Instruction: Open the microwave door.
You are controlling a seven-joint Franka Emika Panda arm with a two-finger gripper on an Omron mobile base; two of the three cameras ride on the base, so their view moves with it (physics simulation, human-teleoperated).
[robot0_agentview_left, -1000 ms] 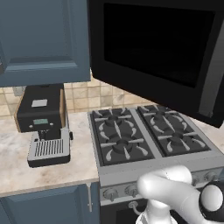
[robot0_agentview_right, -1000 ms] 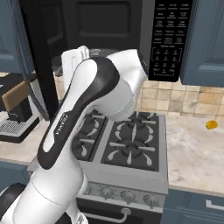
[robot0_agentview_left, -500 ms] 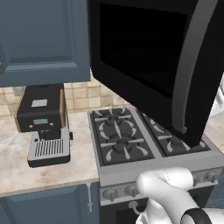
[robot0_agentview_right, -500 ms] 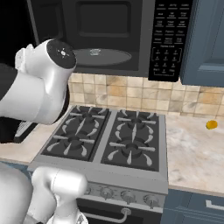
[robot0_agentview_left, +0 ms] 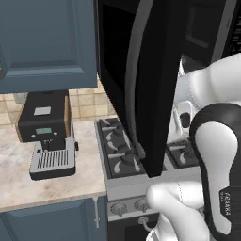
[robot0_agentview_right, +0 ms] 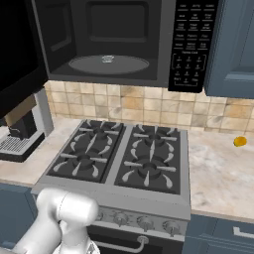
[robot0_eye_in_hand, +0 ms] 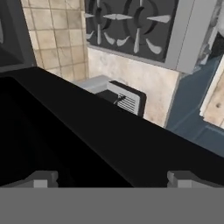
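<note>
gripper (robot0_eye_in_hand: 112,177): in the hand view both fingertips (robot0_eye_in_hand: 41,178) rise wide apart at the bottom edge, nothing between them, so the jaws stand spread and hold nothing. just beyond the tips lies the black slab of the microwave door (robot0_eye_in_hand: 87,135); contact with it cannot be told.

door position: in the left base view the microwave door (robot0_agentview_left: 146,80) hangs out over the stove (robot0_agentview_left: 122,155), seen nearly edge-on, its long grey handle bar (robot0_agentview_left: 132,84) running down the near face. in the right base view the door (robot0_agentview_right: 17,54) is at far left and the microwave (robot0_agentview_right: 119,42) cavity is exposed, with the turntable plate (robot0_agentview_right: 108,63) visible.

judgement: door looks close to fully open. to finish well, push on the free edge along the swing arc, gently, with jaws apart, and stop at the hinge limit; keep the elbow off the stove knobs (robot0_agentview_right: 144,222).

beyond: coffee machine (robot0_agentview_left: 47,134) on the counter (robot0_agentview_left: 28,183) left of the stove; small orange item (robot0_agentview_right: 240,141) far right.
</note>
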